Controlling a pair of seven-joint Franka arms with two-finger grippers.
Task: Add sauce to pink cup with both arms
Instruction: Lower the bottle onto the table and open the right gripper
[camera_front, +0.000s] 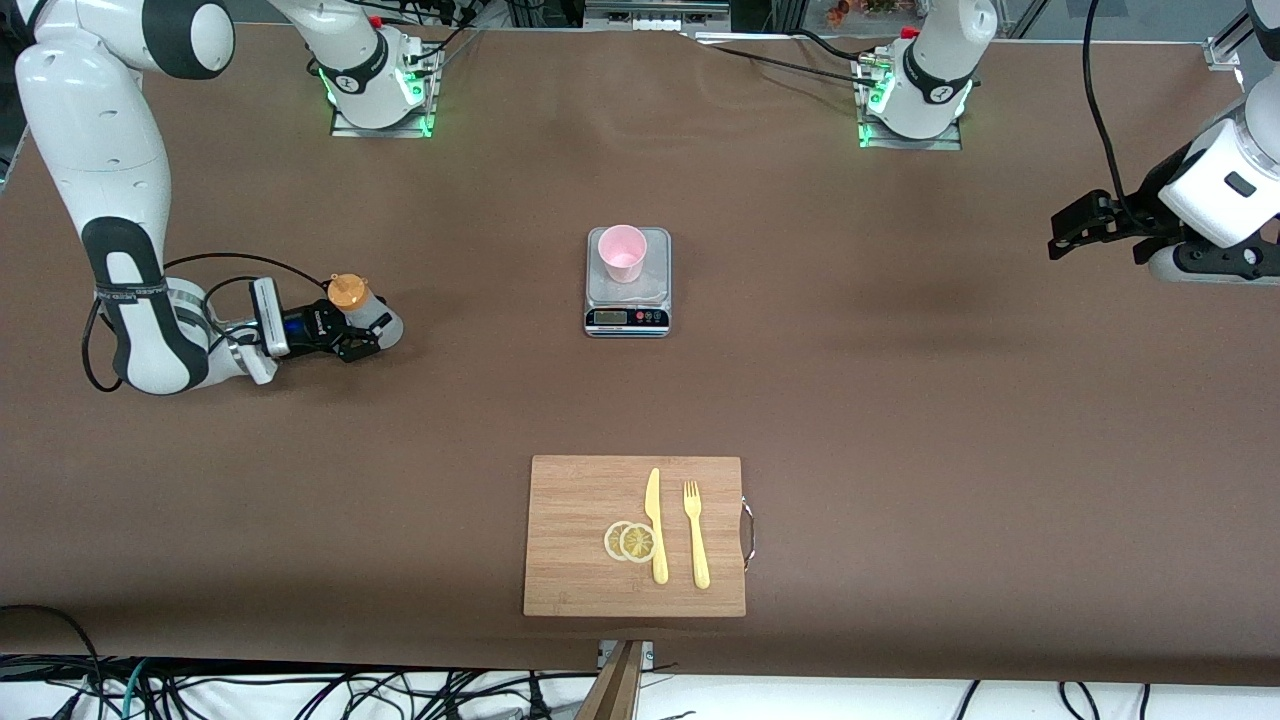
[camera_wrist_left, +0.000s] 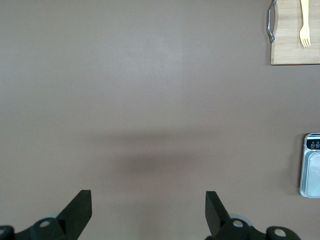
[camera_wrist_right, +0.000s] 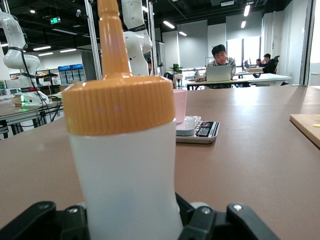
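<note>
Bright, even overhead light on the matte brown table (camera_front: 900, 400) — a soft, diffuse shadow smudges it in the left wrist view. Ceiling strip lamps (camera_wrist_right: 171, 24) glow in the right wrist view — background softly blurred.

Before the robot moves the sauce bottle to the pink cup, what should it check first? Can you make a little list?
1. Right gripper shut on the sauce bottle: ok.
2. Bottle upright, orange cap on: ok.
3. Pink cup upright on the scale: ok.
4. Table between bottle and cup has nothing in the way: ok.
5. Left gripper open, waiting over bare table at its own end: ok.
6. Sauce already in cup: cannot tell.
</note>
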